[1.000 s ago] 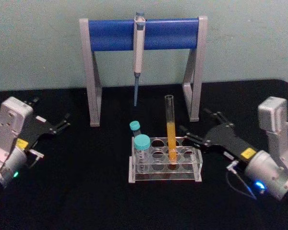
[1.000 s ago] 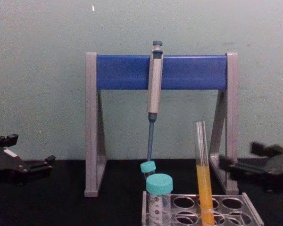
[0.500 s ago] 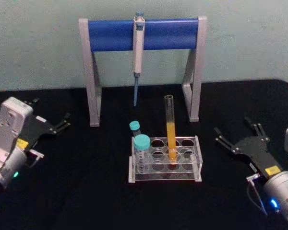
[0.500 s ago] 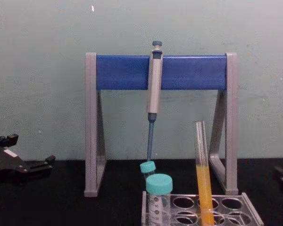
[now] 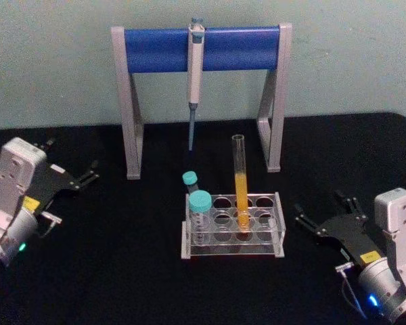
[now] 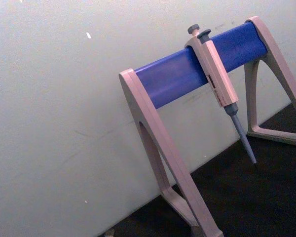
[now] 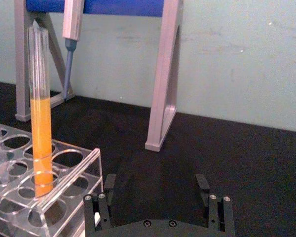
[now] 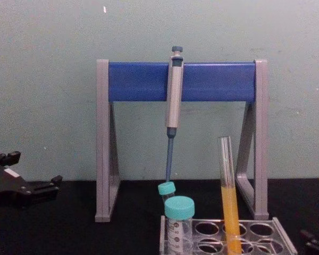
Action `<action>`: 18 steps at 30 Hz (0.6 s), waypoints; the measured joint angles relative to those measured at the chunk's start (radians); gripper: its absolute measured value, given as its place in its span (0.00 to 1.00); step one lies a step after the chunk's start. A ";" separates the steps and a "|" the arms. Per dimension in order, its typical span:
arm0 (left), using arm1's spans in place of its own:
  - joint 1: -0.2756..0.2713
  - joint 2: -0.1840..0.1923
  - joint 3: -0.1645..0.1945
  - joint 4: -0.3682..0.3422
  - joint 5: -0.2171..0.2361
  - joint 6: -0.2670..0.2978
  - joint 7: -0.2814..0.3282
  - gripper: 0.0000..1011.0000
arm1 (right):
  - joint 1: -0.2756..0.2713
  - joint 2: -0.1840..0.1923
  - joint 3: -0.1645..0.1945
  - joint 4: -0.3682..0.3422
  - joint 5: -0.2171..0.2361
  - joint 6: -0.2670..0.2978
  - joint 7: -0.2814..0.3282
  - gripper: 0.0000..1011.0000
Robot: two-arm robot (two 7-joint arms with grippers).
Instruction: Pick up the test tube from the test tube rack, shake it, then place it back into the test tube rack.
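The test tube stands upright in the test tube rack at the table's middle, orange-yellow liquid filling its lower half. It also shows in the right wrist view as the test tube in the rack, and in the chest view as the tube in the rack. My right gripper rests open to the right of the rack, apart from it, nothing between its fingers. My left gripper is parked open at the far left, also seen as the left gripper.
Two shorter teal-capped tubes sit at the rack's left end. Behind the rack stands a blue-and-grey pipette stand with a pipette hanging from its bar. The black table ends at a pale wall.
My right gripper has drawn back from the rack, moving right and toward the front. The test tube stays in the rack. The left arm has not moved.
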 joint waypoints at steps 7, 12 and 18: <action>0.000 0.000 0.000 0.000 0.000 0.000 0.000 0.99 | 0.003 -0.003 0.000 0.007 -0.006 0.004 0.006 0.99; 0.000 0.000 0.000 0.000 0.000 0.000 0.000 0.99 | 0.002 -0.003 0.000 0.005 -0.006 0.004 0.006 0.99; 0.000 0.000 0.000 0.000 0.000 0.000 0.000 0.99 | 0.001 -0.002 0.001 0.003 -0.005 0.003 0.005 0.99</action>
